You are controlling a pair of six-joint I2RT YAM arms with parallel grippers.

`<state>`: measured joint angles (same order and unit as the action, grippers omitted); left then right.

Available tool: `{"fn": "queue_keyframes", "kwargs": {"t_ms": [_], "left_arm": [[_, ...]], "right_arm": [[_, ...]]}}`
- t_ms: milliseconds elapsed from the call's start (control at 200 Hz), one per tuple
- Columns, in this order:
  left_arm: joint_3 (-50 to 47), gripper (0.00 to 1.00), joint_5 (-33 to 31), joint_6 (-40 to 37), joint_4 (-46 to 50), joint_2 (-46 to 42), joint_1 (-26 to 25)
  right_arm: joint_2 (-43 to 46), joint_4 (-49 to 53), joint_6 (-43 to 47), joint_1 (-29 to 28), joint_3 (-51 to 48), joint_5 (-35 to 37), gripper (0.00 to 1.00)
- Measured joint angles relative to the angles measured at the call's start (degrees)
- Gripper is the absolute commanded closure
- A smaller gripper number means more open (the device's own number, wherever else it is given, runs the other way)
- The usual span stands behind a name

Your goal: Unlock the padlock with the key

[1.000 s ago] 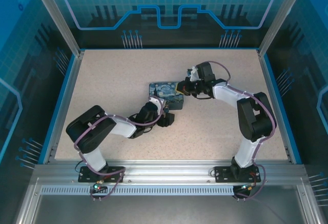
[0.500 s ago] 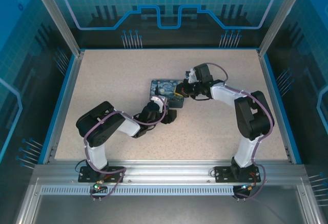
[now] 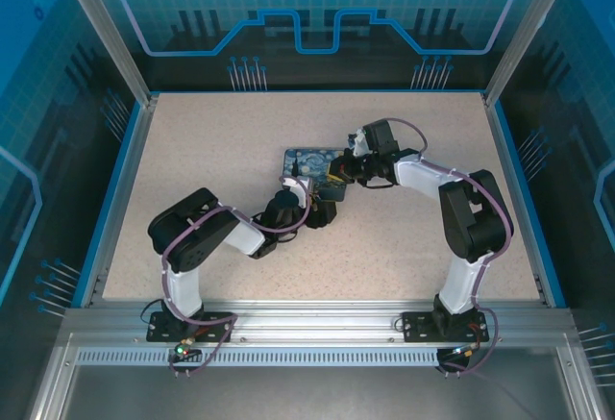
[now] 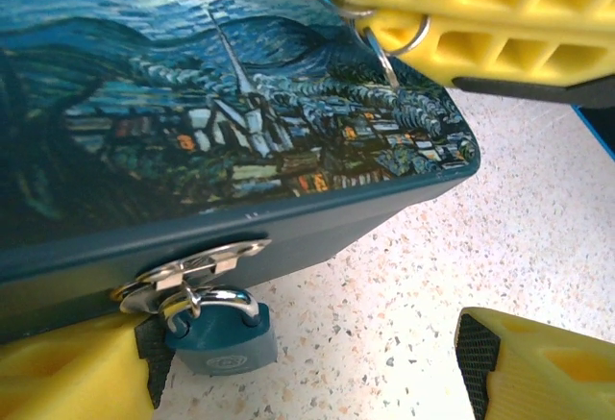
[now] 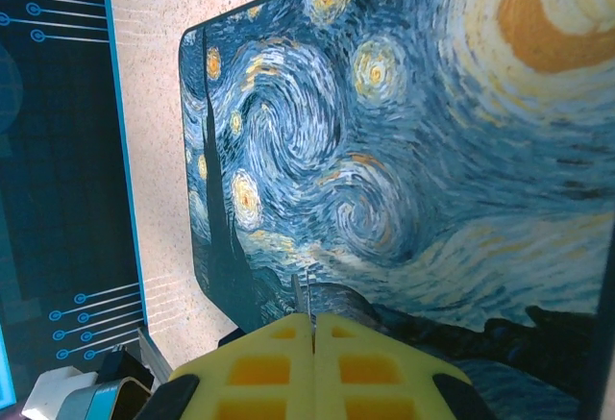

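**Padlock hangs loose inside the open left jaws while the key waits above the lid**

The padlock dangles by its shackle from the hasp on the front of the box. It sits just inside one finger of the left gripper, and a wide gap separates it from the other finger. Those jaws stand well apart and grip nothing. The right gripper has its jaws pressed together on the head of the key. The thin blade pokes out beyond the fingertips over the lid corner, above and apart from the lock.

Several things could go wrong from here. The lock is free to swing, so a key pushed at it before the left jaws close would likely just knock it aside. If the left jaws close off-centre, they could catch the hasp or shove the box instead of pinning the lock body. The keyhole cannot be seen, so the lock may need turning before the blade can enter. The key is slim and held only at its head, so it may pivot or slip between the pads under side load. Both grippers work at the same box corner, which makes a finger clash a real risk.

The table is a pale speckled surface, flat and bare around the jaws. Blue panels and metal posts wall it in, well away from both grippers.
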<state>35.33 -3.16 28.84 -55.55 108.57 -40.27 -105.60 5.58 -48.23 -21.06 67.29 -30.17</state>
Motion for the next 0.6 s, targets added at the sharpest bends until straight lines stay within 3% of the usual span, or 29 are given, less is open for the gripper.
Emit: {"fn": "queue_keyframes", "kwargs": {"t_ms": [355,600], "left_arm": [[0.0,0.29,0.7,4.7,-6.8,3.8,0.8],[-0.2,0.42,1.4,5.8,-7.0,3.8,0.8]], "right_arm": [[-0.5,0.4,0.0,0.0,0.6,0.0,1.0],[-0.9,0.4,0.0,0.0,0.7,0.0,1.0]]}}
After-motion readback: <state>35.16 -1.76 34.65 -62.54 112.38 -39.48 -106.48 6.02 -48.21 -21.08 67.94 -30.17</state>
